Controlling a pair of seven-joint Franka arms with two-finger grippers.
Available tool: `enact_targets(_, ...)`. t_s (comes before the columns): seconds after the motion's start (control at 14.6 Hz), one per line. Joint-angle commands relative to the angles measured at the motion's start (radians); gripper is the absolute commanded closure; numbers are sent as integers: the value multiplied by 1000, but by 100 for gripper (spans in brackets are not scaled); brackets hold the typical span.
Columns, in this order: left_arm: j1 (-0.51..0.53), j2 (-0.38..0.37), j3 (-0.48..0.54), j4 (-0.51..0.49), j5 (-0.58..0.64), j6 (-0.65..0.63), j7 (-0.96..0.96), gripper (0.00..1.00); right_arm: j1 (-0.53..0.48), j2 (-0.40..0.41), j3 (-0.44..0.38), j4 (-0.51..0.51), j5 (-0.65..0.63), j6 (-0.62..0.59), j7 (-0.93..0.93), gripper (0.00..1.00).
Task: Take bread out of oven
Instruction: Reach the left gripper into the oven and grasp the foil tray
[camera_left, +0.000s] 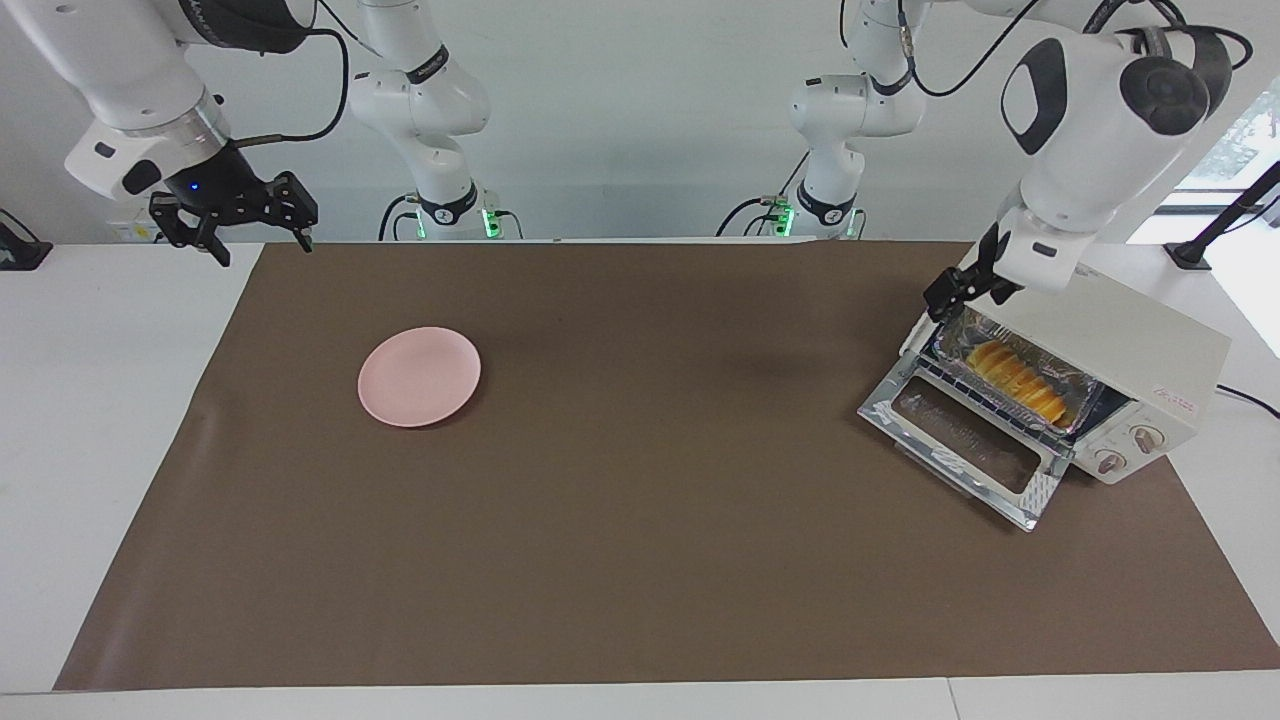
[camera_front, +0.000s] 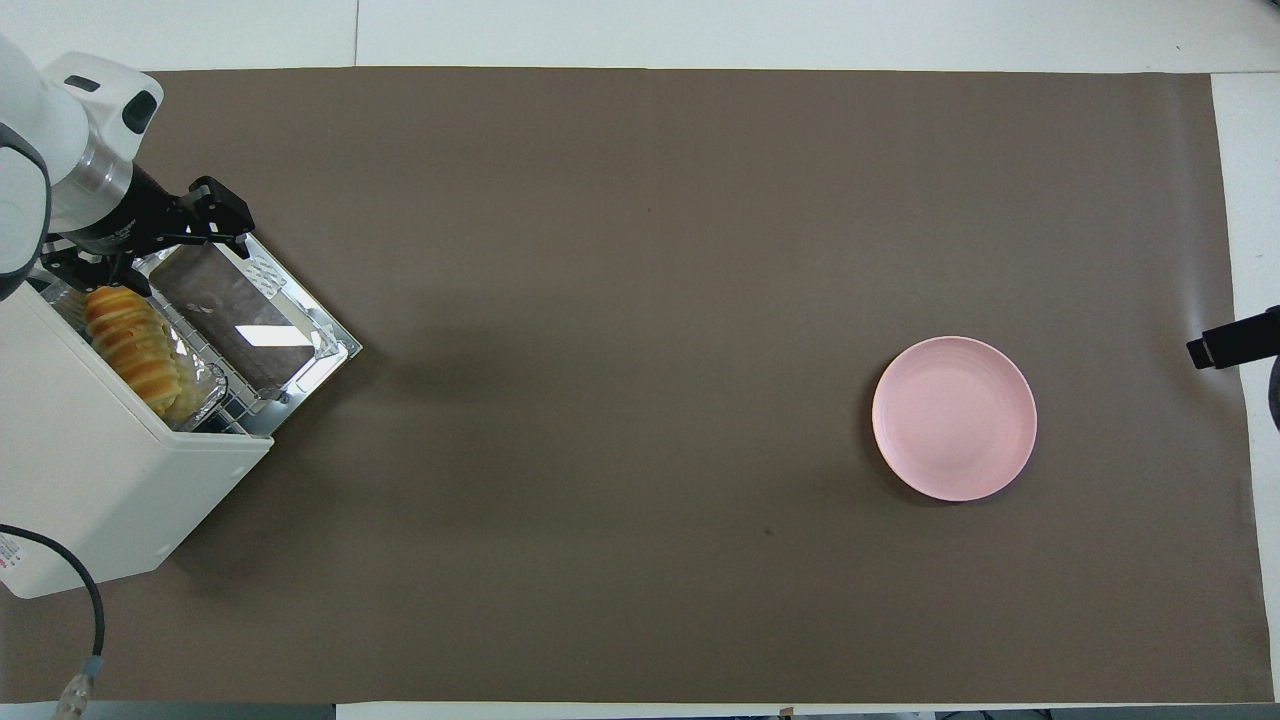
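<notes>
The ridged yellow-orange bread loaf (camera_left: 1020, 379) lies in a crinkled silver foil tray (camera_left: 1082, 405) on the rack of the cream-white toaster oven (camera_left: 1150, 350), whose glass door (camera_left: 965, 440) hangs open; the loaf's long axis runs along the oven's mouth. The left tool (camera_left: 957, 290) hovers at the tray's end nearer the robots, its fingers wide open. The right tool (camera_left: 260, 238), fingers spread, waits over the table (camera_left: 600, 560) edge at its own end, well apart from the round pink plate (camera_left: 419, 376).

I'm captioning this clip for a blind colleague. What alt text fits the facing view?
The left gripper is at the open mouth of the oven, by the end of the foil tray holding the bread; the oven door lies folded down. A pink plate sits on the brown mat toward the right arm's end, where the right gripper waits raised, jaws open.
</notes>
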Motion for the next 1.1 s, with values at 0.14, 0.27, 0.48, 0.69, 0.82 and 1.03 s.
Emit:
enact_targets(0.14, 32, -12, 25, -208, 24, 233, -185, 0, -8, -19, 2, -14, 16, -10, -13, 0)
enact_targets(0.27, 43, -46, 37, -296, 24, 285, -188, 0, -8, -19, 2, -14, 16, -10, -13, 0)
enact_targets(0.48, 43, -61, 42, -335, 38, 302, -188, 0, -8, -19, 2, -14, 16, -10, -13, 0)
enact_targets(0.69, 60, -67, 43, -365, 39, 333, -188, 0, -8, -17, 2, -14, 16, -10, -13, 0)
enact_targets(0.82, 60, -76, 43, -394, 39, 370, -188, 0, -8, -19, 2, -14, 16, -10, -13, 0)
enact_targets(1.03, 60, -63, 43, -336, 38, 350, -187, 0, -8, -19, 2, -14, 16, -10, -13, 0)
